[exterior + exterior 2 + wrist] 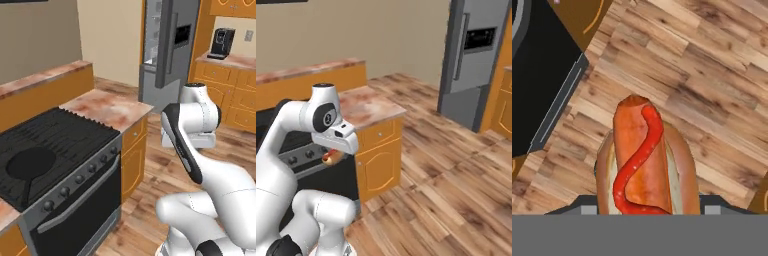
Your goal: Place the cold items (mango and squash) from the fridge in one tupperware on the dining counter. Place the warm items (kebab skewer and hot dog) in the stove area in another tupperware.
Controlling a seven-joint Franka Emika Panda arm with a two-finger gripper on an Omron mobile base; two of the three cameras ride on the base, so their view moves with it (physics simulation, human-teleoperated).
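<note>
— Wooden plank floor lies below the hand (647,212), and the hot dog (646,160) sits gripped between its fingers, held in the air beside the oven front.

— How will it handle?

— Light and soft, I'd judge. The bun would squash under a hard squeeze, and the sauce line on the sausage looks slippery, so holding across the bun's sides suits it.

— Where is it in the room?

— From the right base view the hot dog shows just under the wrist, in front of the knobs of the stove area (45,145). Beyond lies the marbled bench (107,106), then the fridge (165,50), and a coffee machine (221,43) on the far bench.
</note>
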